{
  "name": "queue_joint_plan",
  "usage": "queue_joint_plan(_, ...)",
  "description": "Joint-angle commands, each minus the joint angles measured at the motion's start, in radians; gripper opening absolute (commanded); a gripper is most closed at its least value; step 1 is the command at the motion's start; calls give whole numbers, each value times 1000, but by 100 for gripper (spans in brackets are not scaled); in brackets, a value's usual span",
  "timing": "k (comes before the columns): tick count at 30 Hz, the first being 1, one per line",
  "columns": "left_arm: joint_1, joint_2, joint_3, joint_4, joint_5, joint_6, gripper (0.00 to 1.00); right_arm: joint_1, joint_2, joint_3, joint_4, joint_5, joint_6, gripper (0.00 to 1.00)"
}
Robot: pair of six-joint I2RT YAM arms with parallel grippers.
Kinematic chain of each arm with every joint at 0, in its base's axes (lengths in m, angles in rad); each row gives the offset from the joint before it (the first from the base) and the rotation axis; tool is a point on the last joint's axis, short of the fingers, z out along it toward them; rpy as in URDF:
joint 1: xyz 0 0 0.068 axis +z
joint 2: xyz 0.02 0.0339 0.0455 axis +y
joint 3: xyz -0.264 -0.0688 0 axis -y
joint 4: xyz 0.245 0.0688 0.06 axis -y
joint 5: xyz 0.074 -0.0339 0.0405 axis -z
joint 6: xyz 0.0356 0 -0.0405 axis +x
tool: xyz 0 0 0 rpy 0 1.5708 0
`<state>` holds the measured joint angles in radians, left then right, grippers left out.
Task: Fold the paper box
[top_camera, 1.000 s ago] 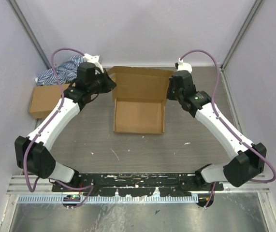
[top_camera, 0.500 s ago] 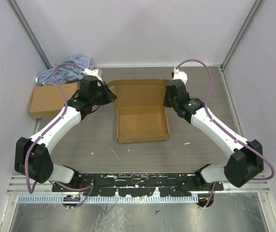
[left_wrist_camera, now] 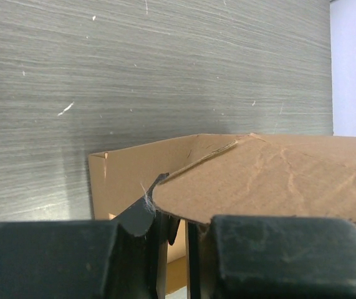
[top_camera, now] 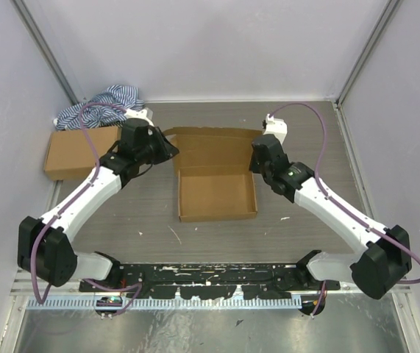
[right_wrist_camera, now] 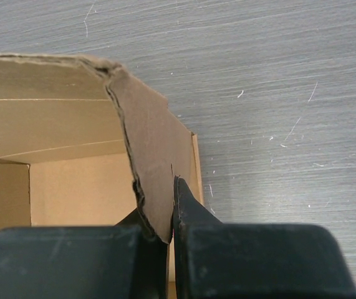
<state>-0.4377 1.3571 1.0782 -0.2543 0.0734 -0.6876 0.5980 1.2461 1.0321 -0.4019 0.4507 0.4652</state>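
Your plain brown die-cut cardboard paper box (top_camera: 217, 197) sits at the middle of the grey wood-grain bench (top_camera: 121, 213). Its shallow tray is open upward with the walls standing. The lid panel (top_camera: 213, 143) rises from the tray's 12 o'clock wall and is lifted clear of the bench.

Your right fingers (top_camera: 254, 157) are at the lid's 3 o'clock end. In the right wrist view they (right_wrist_camera: 181, 212) are clenched tight on the lid's bent-down side flap (right_wrist_camera: 149, 149), with the ragged cardboard edge pinched between them. The tray's inside lies at 9 o'clock of that grip.

Your left fingers (top_camera: 171, 145) are at the lid's 9 o'clock end. In the left wrist view they (left_wrist_camera: 153, 202) stand slightly apart with a narrow dark slot between them. The rounded edge of the other side flap (left_wrist_camera: 271, 180) rests right at that slot and across the finger at 3 o'clock. You cannot tell from this angle whether the cardboard is pinched or only resting there.

A smaller closed brown cardboard box (top_camera: 73, 151) lies at 9 o'clock of the paper box, near the left wall. A crumpled blue-and-white striped cloth (top_camera: 99, 107) lies just beyond it at 12 o'clock. Every cardboard face you can see is plain brown.
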Motion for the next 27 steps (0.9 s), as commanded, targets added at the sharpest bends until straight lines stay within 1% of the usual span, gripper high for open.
queue_joint_plan(1,-27,-60,-28,-51,26,-84,18,26,-56,-60,-100,4,51,4)
queue_joint_plan(8,-73,-138,-139,-8,15,-224,19,72,-101,-118,-112,14,98,4)
queue_joint_plan(11,-94,-152,-162,4,0,-249,20,88,-120,-125,-107,20,115,4)
queue_joint_plan(14,-101,-153,-137,-2,-42,-213,20,92,-129,-107,-98,44,103,4)
queue_joint_plan(19,-101,-136,-35,-27,-132,-85,21,91,-98,-23,-85,144,43,4)
queue_joint_plan(22,-101,-123,-13,-25,-140,-59,21,91,-92,-10,-83,178,22,9)
queue_joint_plan(23,-101,-122,-27,-14,-136,-68,21,91,-100,-16,-83,181,23,10)
queue_joint_plan(24,-101,-124,-47,10,-127,-79,21,92,-110,-28,-82,180,23,15)
queue_joint_plan(25,-101,-126,-69,33,-120,-88,21,92,-126,-44,-78,174,23,23)
queue_joint_plan(26,-102,-129,-89,53,-121,-93,21,92,-143,-63,-72,159,23,34)
queue_joint_plan(27,-102,-131,-109,71,-123,-93,20,91,-171,-82,-68,143,19,43)
